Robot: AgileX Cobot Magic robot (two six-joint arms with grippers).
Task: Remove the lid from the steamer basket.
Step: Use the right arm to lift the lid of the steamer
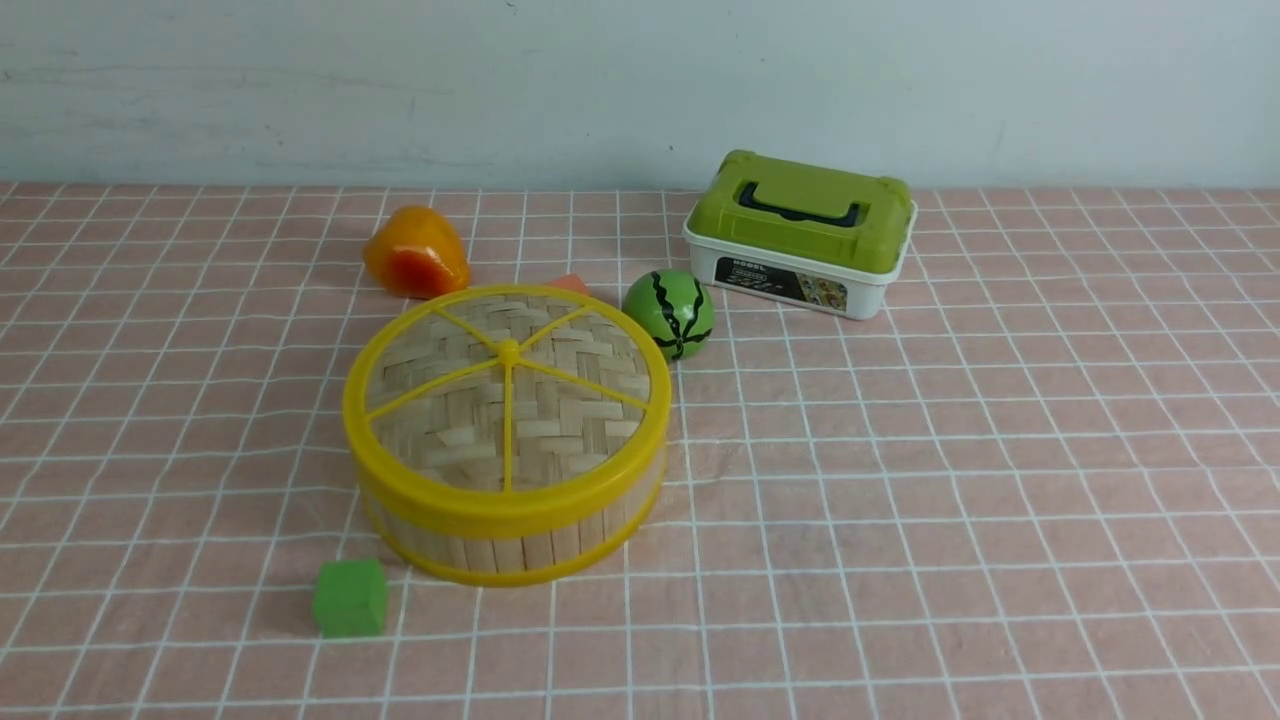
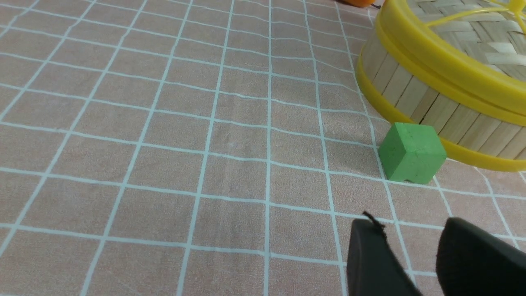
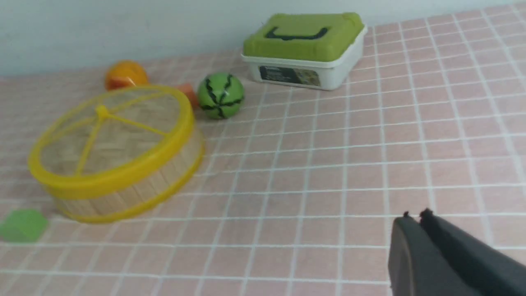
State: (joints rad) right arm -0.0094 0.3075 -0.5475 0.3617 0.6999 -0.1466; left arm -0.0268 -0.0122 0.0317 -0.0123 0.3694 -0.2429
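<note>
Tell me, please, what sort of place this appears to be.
Probably a robot test table with a play-kitchen setup: grid-patterned cloth, lidded steamer basket, and small green block.

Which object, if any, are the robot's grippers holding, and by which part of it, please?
Nothing is held: the left fingers and right fingers are both empty.

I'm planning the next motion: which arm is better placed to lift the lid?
Probably the left: the lid sits left of centre, and the left gripper is open, while the right is shut.
</note>
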